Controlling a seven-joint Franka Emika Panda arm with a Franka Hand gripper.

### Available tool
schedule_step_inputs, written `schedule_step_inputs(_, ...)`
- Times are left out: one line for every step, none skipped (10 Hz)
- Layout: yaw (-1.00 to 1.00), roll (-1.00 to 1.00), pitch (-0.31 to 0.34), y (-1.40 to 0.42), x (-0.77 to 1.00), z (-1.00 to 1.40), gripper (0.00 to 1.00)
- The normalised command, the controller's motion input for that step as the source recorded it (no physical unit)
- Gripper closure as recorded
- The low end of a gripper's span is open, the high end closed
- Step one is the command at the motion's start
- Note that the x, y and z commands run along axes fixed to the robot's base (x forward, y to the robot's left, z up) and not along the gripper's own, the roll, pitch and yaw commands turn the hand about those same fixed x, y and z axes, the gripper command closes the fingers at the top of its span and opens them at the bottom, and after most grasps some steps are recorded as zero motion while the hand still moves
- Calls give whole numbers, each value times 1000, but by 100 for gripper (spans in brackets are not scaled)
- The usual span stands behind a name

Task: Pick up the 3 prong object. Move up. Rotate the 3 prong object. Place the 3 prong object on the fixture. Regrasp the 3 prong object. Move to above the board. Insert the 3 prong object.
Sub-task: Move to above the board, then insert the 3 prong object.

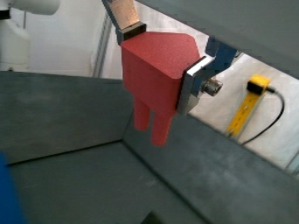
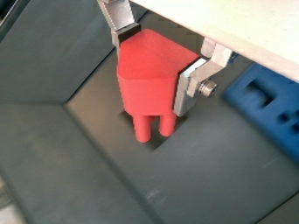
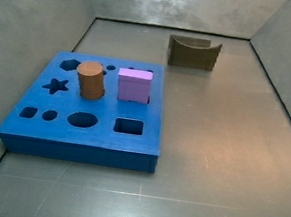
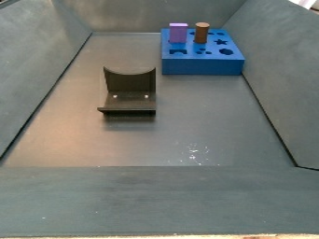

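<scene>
In both wrist views the gripper (image 2: 158, 61) jaws clamp the 3 prong object (image 2: 149, 79), prongs hanging; neither appears in the side views. A shallow pinch might let it twist before reaching the fixture (image 3: 193, 51).

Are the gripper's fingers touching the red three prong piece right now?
Touching. In both wrist views the gripper has its fingers pressed flat against opposite sides of the 3 prong object, held above the floor.
</scene>
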Motion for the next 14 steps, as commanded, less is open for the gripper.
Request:
schedule_step_inputs(-134, -1000, -244, -1000, -380, 71, 100)
schedule_step_inputs(-147, -1000, -245, -1000, -390, 71, 100)
schedule_step_inputs(-162, -1000, -249, -1000, -411, 72, 100)
schedule_step_inputs(-168, -1000, -249, -1000, -419, 69, 100)
schedule_step_inputs(-177, -1000, -256, -1000, -458, 71, 100)
schedule_step_inputs(-174, -971, -250, -998, -474, 69, 100)
schedule_step_inputs(-108, -644, -181, -566, -315, 37, 100)
schedule_step_inputs(-66, -457, -126, -317, -199, 18, 100)
schedule_step_inputs(-43, -316, -71, -180, -121, 13, 100)
schedule_step_inputs(-29, -212, -42, -104, -73, 8, 100)
schedule_step_inputs(0, -1, 0, 20, 0, 0, 100)
schedule_step_inputs(-111, 0, 0, 0, 0, 0, 100)
schedule_step_inputs(-251, -13, -37, 83, -29, -20, 100)
schedule_step_inputs(-429, -79, -120, 131, -134, -197, 100)
